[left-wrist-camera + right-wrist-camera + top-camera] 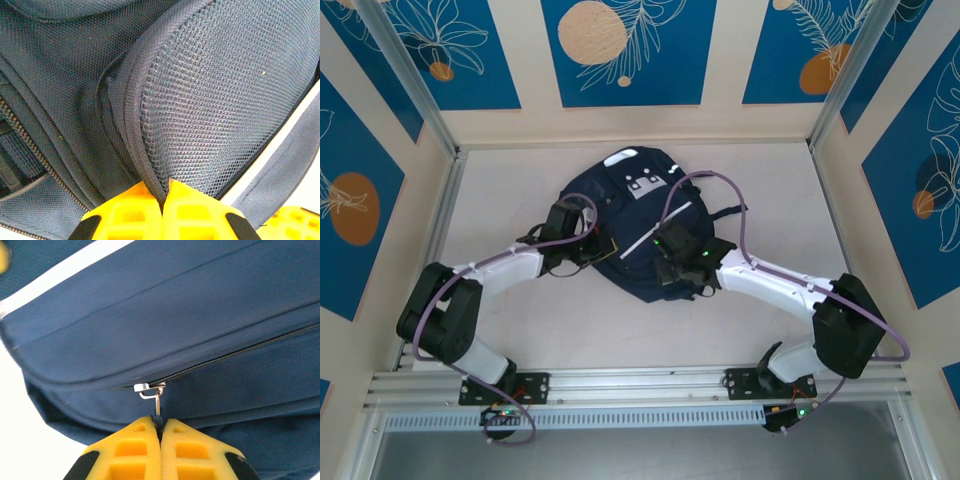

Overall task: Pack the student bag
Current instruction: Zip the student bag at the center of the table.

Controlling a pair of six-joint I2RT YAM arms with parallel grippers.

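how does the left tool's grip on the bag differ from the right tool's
The left tool pinches soft fabric, the mesh panel edge; the right tool pinches a small metal zipper pull. The left tool sits at the left side of the student bag, the right tool nearer its lower right. Both are yellow and shut on the same bag.

You'll find the student bag lying flat in the middle of the worktop, front up, top toward the far wall. It's dark navy, with a light grey patch and a diagonal white stripe. Its mesh panel bulges, and a metal zipper pull hangs from its slider.
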